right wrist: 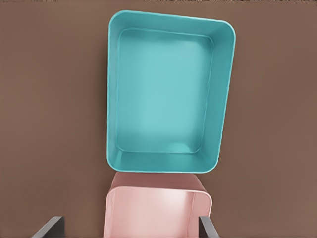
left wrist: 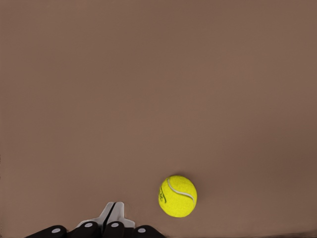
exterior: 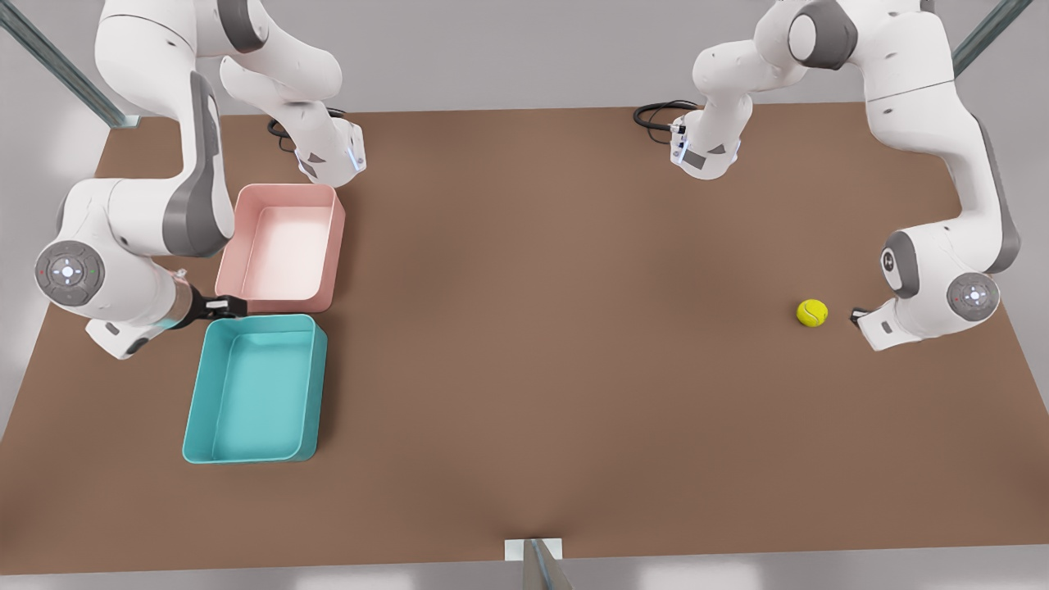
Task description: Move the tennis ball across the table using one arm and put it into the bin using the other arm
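Yellow-green tennis ball (exterior: 812,312) rests on the bench (exterior: 533,328), just beside the left jaws (exterior: 857,315), which are closed together and empty. The right jaws (exterior: 229,307), spread wide and empty, hang at 12 o'clock of the teal bin (exterior: 254,389).

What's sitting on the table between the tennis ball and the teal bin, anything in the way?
Nothing visible. Bare table lies between the tennis ball and the teal bin. The pink tub stands beside the bin, off that path.
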